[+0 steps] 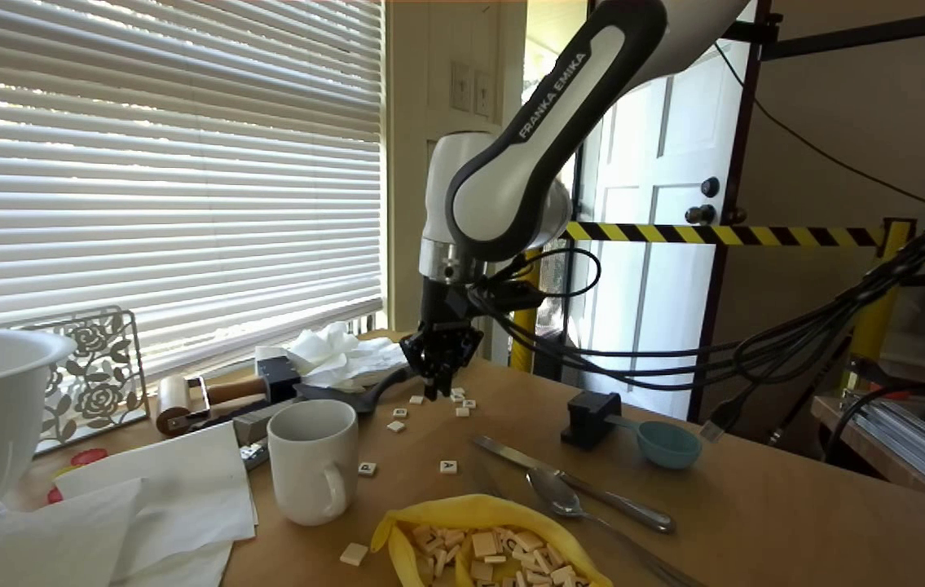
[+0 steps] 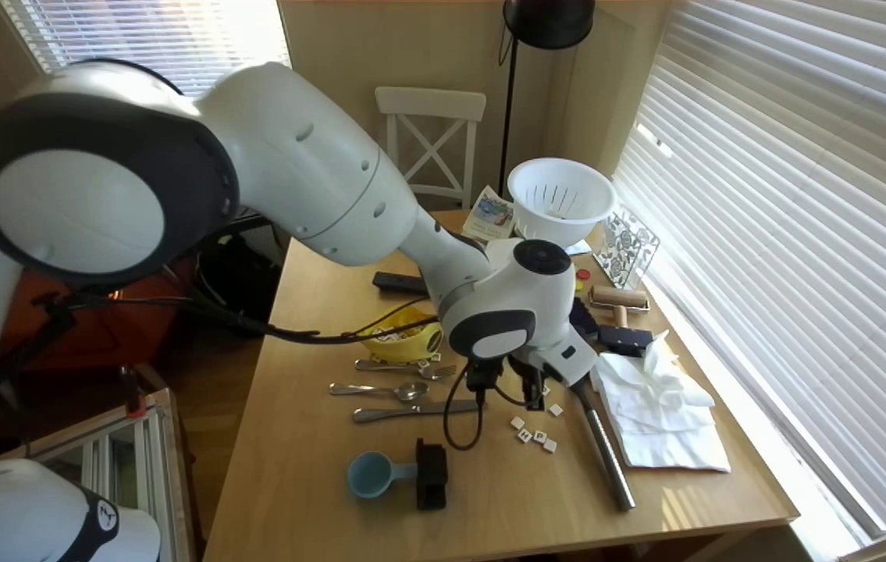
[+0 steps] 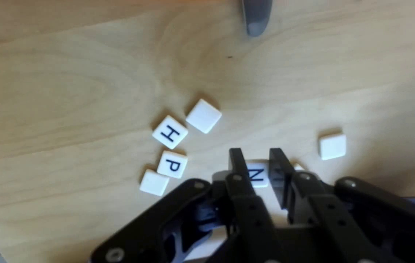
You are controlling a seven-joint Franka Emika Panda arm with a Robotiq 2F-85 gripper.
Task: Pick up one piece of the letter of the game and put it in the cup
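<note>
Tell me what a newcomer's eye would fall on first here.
Probably the big white robot arm, looming across the left and middle of an exterior view. Then the bright yellow container of tiles, low in an exterior view. The wrist view draws the eye to a tile marked N, seen between the black fingers.

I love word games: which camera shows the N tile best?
The wrist view: the N tile looks large, readable, though the gripper partly hides it. In both exterior views, tiles look small; I cannot pick out N.
</note>
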